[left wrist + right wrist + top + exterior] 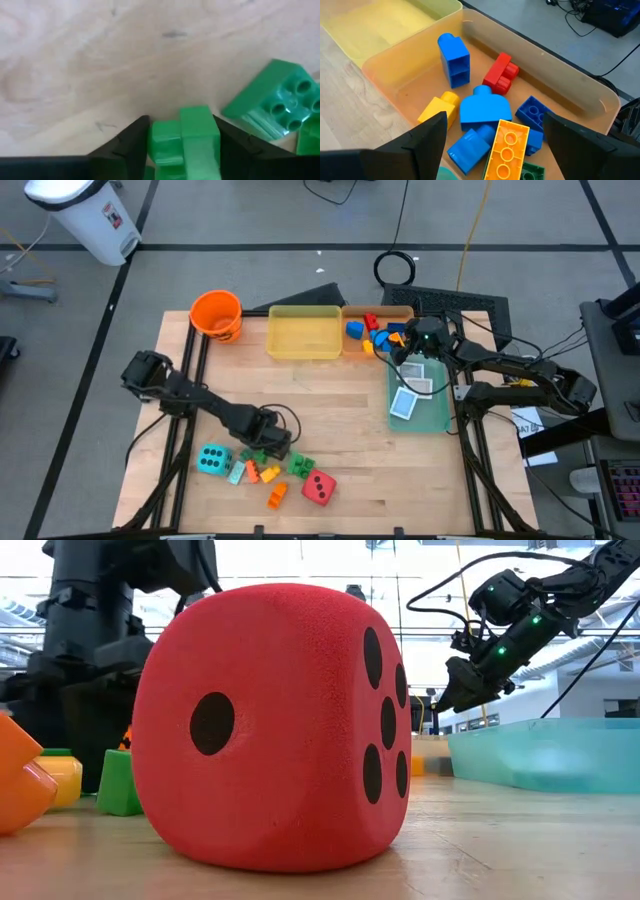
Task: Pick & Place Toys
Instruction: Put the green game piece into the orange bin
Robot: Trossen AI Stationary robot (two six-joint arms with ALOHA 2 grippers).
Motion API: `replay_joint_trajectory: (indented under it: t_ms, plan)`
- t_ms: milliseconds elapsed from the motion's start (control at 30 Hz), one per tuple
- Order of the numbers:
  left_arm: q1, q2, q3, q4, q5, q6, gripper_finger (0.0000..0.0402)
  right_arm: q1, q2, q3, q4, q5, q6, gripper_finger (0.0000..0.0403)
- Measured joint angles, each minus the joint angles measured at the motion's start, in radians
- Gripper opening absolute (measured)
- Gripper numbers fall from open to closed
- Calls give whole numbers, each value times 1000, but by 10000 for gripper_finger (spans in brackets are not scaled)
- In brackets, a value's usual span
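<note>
- Two dice, cyan [213,460] and red [319,487], bracketed our loose pile near the table's [330,410] front edge.
- We kept the right gripper [418,352] spread, empty, above sorted bricks in the orange tray [580,100].
- Our left gripper [182,145] straddled a green brick [186,142], its long axis running along the fingers; whether they pinched it, we cannot tell.

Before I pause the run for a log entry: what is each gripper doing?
Left gripper: closed around a green brick at the table.
Right gripper: open, empty, hovering above the bricks in the orange tray.

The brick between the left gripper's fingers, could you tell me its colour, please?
Green brick, clearest in the left wrist view.
</note>
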Motion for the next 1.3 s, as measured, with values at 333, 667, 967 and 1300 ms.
replay_joint_trajectory:
  t_ms: [333, 667, 967, 1300]
  plan:
    - [120, -45, -5, -12, -140, 199, 169, 0, 0, 0, 1, -17, 0, 295]
    - [266, -193, -5, 222, -383, 536, 169, 0, 0, 0, 30, -232, -1, 295]
    - [358, -151, -3, 734, -388, 1005, 169, 66, 30, 0, 43, -308, -61, 295]
    - [393, -35, -3, 1217, -277, 1329, 169, 211, 133, 0, 232, -310, -138, 295]
